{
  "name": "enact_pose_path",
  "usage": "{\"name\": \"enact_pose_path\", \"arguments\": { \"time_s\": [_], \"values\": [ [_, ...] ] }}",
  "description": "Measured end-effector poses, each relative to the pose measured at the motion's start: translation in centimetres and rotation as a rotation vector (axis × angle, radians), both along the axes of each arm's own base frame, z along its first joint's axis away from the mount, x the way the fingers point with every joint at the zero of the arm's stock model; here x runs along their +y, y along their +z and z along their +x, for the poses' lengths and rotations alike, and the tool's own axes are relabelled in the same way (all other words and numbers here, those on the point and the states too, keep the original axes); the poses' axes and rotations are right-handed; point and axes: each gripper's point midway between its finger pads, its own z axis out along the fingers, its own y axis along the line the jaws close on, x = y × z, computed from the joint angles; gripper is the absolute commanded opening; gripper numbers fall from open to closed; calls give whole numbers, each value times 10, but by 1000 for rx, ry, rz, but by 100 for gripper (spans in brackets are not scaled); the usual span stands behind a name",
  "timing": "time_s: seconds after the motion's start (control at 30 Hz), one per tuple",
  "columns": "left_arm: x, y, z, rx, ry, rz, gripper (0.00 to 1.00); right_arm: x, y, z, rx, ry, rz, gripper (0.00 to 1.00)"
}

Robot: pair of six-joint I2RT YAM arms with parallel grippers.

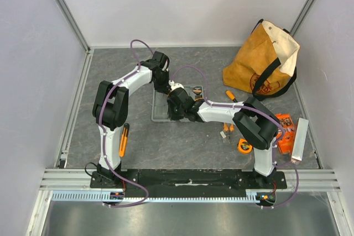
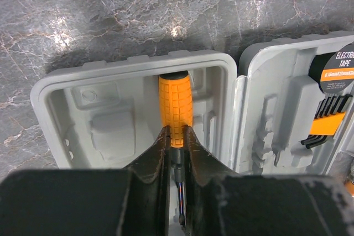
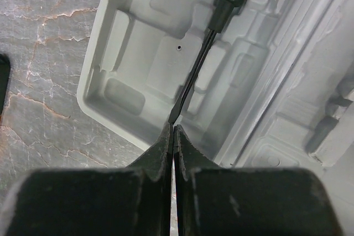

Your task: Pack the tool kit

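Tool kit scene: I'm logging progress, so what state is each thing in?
tool kit, open, lying flat
screwdriver, inside the open tray, held by its handle
left claw, shut on the screwdriver
right claw, shut at the blade tip; grip unclear
canvas bag, mouth open

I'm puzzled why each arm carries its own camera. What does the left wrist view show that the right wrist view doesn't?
Left wrist only: the screwdriver by its orange handle, clamped in the left jaws, plus the electrical tape and hex keys. Right wrist only: the screwdriver's thin blade, its tip meeting the shut right jaws. Both: the grey case with its moulded slots, and the marbled table.
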Motion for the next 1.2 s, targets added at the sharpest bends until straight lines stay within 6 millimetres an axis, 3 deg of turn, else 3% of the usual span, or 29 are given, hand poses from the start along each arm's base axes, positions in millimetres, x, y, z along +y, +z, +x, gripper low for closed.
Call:
{"name": "enact_pose_path", "arguments": {
  "time_s": [0.2,0.33,0.43,0.83,1.2],
  "values": [
    [0,0,0,2,0,-8,4,2,2,2,-12,-8,10,8],
    [0,0,0,5,-1,-14,4,4,5,6,-28,-15,24,18],
    [0,0,0,5,-1,-15,4,4,6,7,-31,-22,27,20],
    [1,0,0,8,0,-21,2,2,2,12,-37,-55,11,0],
    [0,-2,-1,10,-2,-25,2,1,-1,12,-23,-73,8,0]
  ]
}}
